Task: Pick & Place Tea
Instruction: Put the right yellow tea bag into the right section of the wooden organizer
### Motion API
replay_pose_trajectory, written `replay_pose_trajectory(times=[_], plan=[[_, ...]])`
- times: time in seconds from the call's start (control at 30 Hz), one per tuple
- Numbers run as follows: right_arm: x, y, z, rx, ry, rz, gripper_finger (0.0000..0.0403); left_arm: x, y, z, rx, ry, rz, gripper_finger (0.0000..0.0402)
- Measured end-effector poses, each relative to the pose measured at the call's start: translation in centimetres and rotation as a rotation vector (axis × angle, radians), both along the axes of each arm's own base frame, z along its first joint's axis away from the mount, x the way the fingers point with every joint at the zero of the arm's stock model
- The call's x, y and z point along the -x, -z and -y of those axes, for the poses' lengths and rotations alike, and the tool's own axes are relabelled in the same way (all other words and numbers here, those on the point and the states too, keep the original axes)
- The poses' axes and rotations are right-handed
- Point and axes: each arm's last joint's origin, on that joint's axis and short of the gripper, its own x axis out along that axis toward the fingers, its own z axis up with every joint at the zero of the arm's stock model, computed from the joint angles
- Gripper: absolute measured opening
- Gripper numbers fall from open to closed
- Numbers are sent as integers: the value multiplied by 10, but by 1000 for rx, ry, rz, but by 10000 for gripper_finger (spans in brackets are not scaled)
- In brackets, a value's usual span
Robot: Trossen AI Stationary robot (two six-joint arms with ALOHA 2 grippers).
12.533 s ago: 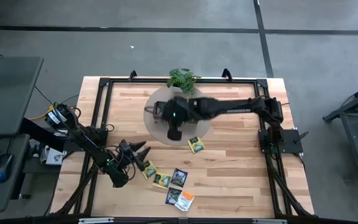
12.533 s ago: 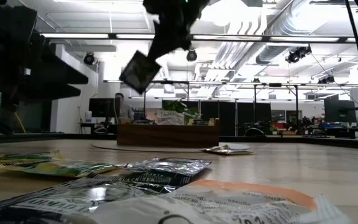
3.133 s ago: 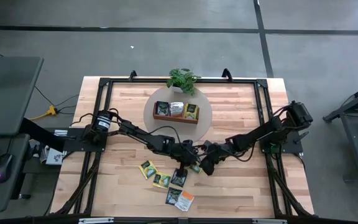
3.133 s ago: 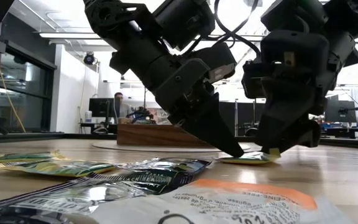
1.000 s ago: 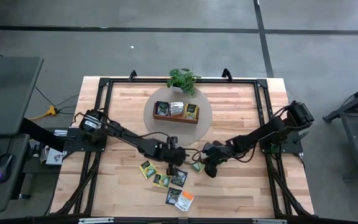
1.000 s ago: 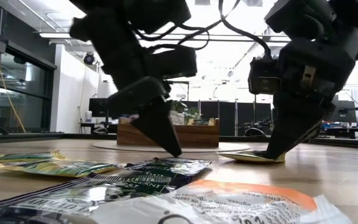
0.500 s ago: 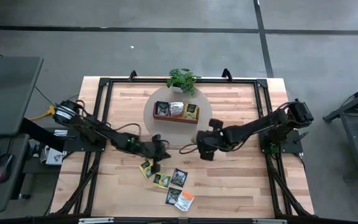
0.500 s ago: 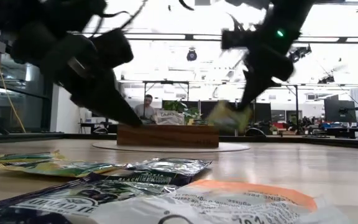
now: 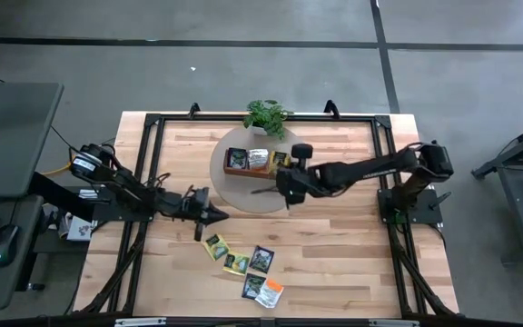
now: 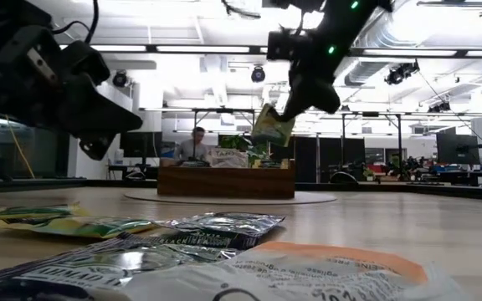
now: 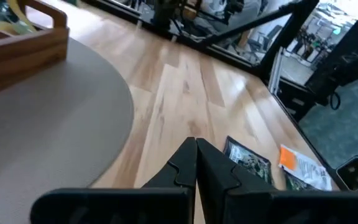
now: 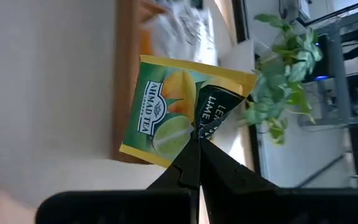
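My right gripper (image 9: 282, 189) hangs over the round grey mat (image 9: 243, 195), just in front of the brown wooden tray (image 9: 257, 164), and is shut on a yellow-green tea sachet (image 12: 166, 112). The low view shows that sachet (image 10: 272, 125) in the air. The tray holds a dark, a white and a yellow-green sachet. My left gripper (image 9: 212, 215) is shut with nothing in it, above the table left of the mat. Several more tea sachets (image 9: 243, 265) lie flat on the table near the front. My right gripper pinches the sachet between its two fingers at one edge (image 12: 190, 132), close to a corner. The fingers slant down from above. The sachet hangs tilted below the fingertips (image 10: 289, 99), clear of the mat and the tray.
A small green potted plant (image 9: 266, 116) stands behind the tray at the far edge. A black frame (image 9: 143, 145) runs along the table's edges. Bare wood lies right of the mat and of the loose sachets. In the low view a person shows in the room beyond.
My right gripper has lifted the yellow-green sachet off the table and carried it up and toward the far edge, to just in front of the tray. My left gripper, now shut, has drawn back from the loose sachets toward the table's left edge.
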Motion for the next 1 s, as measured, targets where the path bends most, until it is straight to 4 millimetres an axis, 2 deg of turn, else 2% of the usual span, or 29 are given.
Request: replay_pose_trajectory(times=[0.2, 0.4, 1.0], plan=[[-11, 18, 31, 56, -31, -104, 0, 1, 0, -1, -4, -8, 1, 1], [-14, 36, 46, 69, -20, -188, 0, 1, 1, -1, -4, -4, -3, 1], [-15, 40, 45, -3, -147, -244, 0, 1, 1, -1, -5, -6, -4, 1]])
